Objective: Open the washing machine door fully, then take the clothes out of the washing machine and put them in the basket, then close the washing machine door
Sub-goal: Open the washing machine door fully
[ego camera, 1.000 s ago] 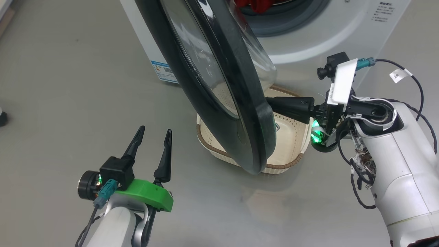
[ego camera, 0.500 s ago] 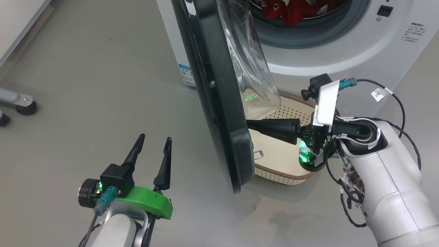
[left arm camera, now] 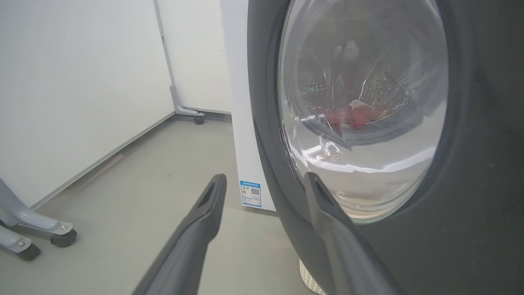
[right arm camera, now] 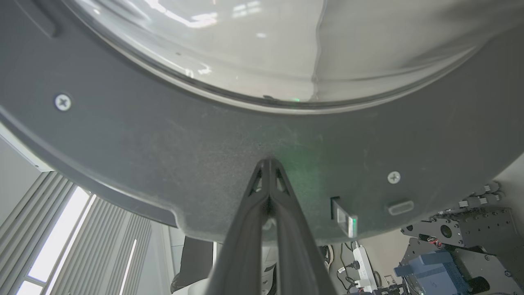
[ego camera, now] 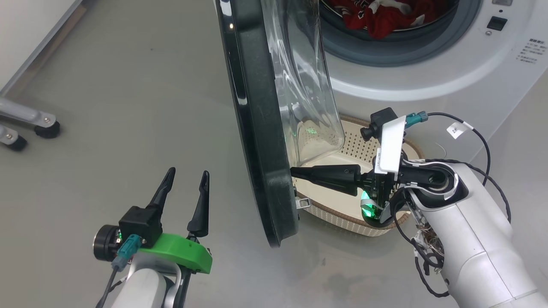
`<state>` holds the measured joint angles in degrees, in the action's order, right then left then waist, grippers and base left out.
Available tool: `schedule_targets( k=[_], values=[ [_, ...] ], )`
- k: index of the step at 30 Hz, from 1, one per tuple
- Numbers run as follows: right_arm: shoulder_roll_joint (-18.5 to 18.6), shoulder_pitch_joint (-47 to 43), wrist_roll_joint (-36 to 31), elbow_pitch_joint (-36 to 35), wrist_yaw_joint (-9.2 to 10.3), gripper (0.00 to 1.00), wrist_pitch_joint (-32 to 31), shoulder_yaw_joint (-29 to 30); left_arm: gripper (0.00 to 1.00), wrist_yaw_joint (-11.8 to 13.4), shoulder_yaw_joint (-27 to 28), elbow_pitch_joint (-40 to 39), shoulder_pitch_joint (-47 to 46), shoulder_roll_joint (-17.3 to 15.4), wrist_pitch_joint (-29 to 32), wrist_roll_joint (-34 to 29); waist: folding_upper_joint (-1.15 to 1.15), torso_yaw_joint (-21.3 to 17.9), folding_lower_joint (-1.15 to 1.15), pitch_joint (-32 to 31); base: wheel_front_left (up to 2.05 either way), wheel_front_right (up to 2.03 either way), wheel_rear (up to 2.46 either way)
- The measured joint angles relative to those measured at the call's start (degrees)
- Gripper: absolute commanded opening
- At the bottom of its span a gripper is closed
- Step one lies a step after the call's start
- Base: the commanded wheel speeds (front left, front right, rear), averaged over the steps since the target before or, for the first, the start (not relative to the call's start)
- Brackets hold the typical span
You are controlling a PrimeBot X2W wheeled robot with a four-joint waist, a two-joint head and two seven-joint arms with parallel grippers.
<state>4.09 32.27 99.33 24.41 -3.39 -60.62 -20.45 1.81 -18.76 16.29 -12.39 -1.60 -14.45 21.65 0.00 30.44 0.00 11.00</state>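
Right gripper [ego camera: 294,172], fingers pressed together, touches the black-rimmed round glass washing machine door [ego camera: 257,128], open above the cream perforated plastic basket [ego camera: 342,212]. Left gripper [ego camera: 187,172] hangs spread; red-and-white fabric clothes [ego camera: 385,17] lie inside the boxy white washing machine [ego camera: 432,85].

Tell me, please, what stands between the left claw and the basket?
The washing machine door. In the head view its black rim stands between the left claw and the basket.

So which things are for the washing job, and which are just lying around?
For the job: washing machine door, washing machine, clothes, basket, right gripper.
Just lying about: grey wheeled legs, white power strip.
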Motion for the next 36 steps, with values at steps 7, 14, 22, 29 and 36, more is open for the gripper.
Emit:
schedule_targets(
  k=[7,14,22,29,36],
  values=[
    [-0.1,-1.4,0.4,-0.9,0.0,0.0,2.3,0.5,1.0,0.0,0.1,-0.2,0.7,0.0,0.0,0.0,0.0,-0.2,0.0,0.0,0.0,0.0,0.0],
    [-0.3,-3.2,1.1,-2.0,-0.29,0.0,5.7,3.7,1.0,0.0,0.3,-0.4,0.7,0.0,0.0,0.0,0.0,-0.7,0.0,0.0,0.0,0.0,0.0],
    [0.0,-7.7,1.7,-3.9,-2.11,0.0,12.3,9.9,1.0,0.4,0.7,-0.4,0.7,0.0,0.0,0.0,0.0,-1.6,0.0,-0.4,0.0,0.0,0.0],
    [1.8,-12.9,-1.4,-6.0,-3.1,1.0,20.8,15.0,1.0,0.4,1.1,-0.1,0.9,0.0,0.0,-0.2,0.0,-2.5,0.0,-1.4,0.0,0.0,0.0],
    [2.3,-18.6,-8.6,-6.6,-3.14,1.0,32.7,19.2,1.0,0.4,2.0,0.2,2.2,-0.1,0.0,-1.2,0.0,-3.5,0.0,-2.8,0.0,0.0,0.0]
  ],
)
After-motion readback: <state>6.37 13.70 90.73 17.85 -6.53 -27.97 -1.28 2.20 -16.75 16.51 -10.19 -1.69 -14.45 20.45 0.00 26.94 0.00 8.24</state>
